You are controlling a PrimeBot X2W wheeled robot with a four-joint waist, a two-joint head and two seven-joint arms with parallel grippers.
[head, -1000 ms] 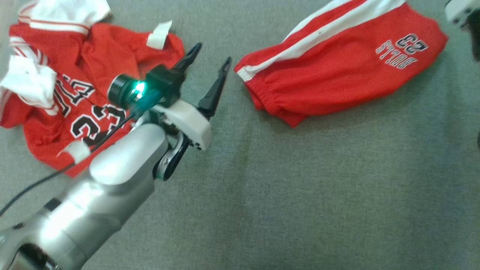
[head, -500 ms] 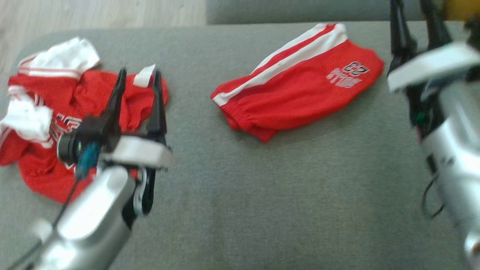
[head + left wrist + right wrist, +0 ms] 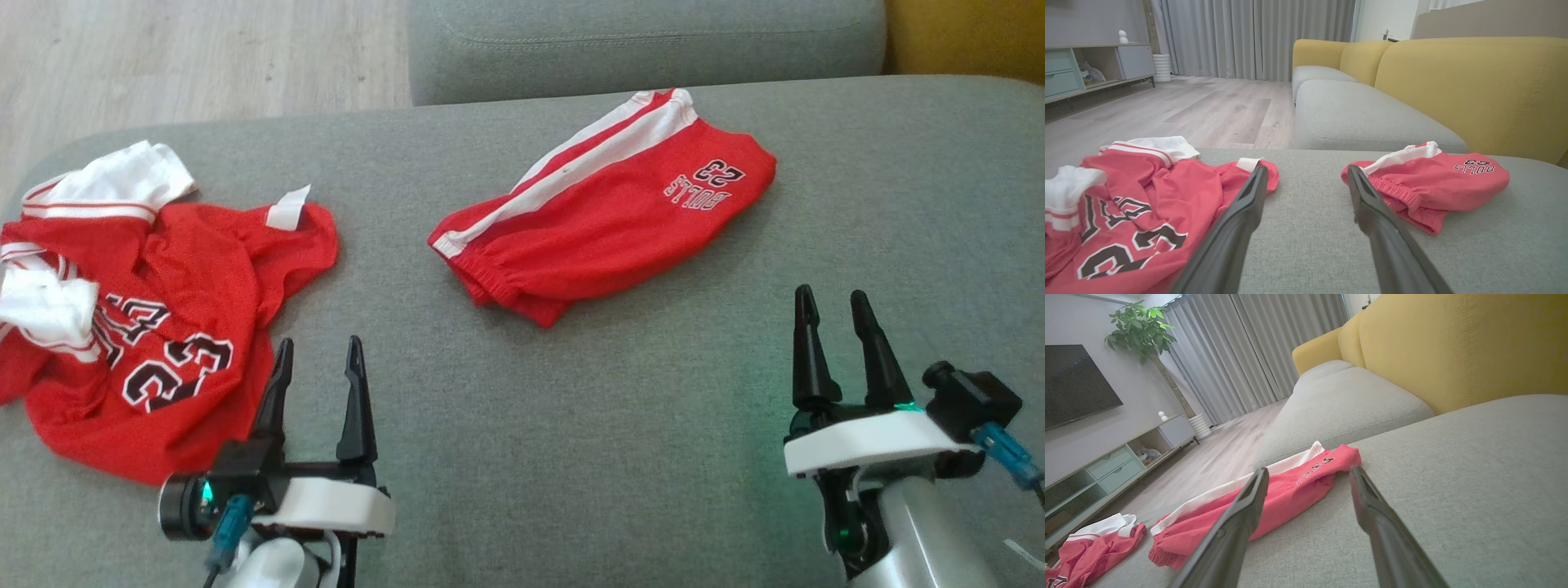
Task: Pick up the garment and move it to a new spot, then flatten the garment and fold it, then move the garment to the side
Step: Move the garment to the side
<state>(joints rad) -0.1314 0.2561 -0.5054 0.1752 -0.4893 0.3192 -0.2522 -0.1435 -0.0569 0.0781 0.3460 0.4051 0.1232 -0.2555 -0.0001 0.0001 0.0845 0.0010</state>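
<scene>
Your left tool (image 3: pixel 318 341) and right tool (image 3: pixel 831 292) both hover over the grey sofa cushion (image 3: pixel 571 457), fingers apart and holding nothing. The crumpled red jersey (image 3: pixel 163 310) lies just beside the left tool. The folded red shorts (image 3: pixel 604 220) lie farther back, between both tools, touching neither.

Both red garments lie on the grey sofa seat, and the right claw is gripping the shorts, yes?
No: the right claw is open and empty, clear of the shorts, per the head view. The rest holds.
</scene>
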